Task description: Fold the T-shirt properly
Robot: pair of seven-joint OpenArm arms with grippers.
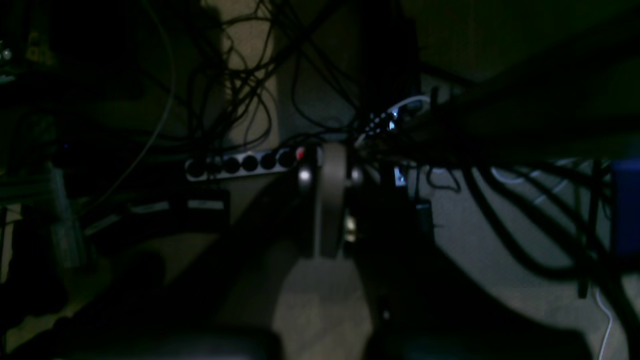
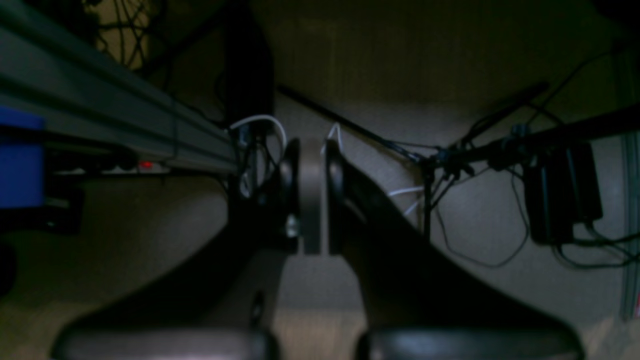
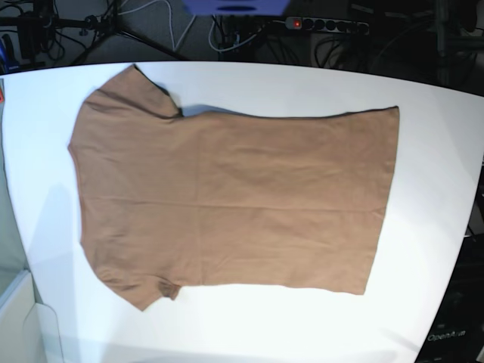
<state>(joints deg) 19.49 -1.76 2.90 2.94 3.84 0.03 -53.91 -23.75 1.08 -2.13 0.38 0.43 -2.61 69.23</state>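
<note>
The tan-brown T-shirt (image 3: 234, 200) lies spread flat on the white table (image 3: 435, 249) in the base view. Its shoulders and both sleeves are at the left and its hem is at the right. No arm shows in the base view. In the dark left wrist view my left gripper (image 1: 330, 200) has its fingers pressed together with nothing between them, over floor and cables. In the right wrist view my right gripper (image 2: 310, 197) is also shut and empty, over carpet. The shirt shows in neither wrist view.
A power strip (image 1: 240, 162) and tangled cables lie on the floor beyond the left gripper. An aluminium rail (image 2: 100, 115) and a black power adapter (image 2: 560, 192) flank the right gripper. Behind the table are a power strip (image 3: 325, 24) and a blue object (image 3: 234, 6).
</note>
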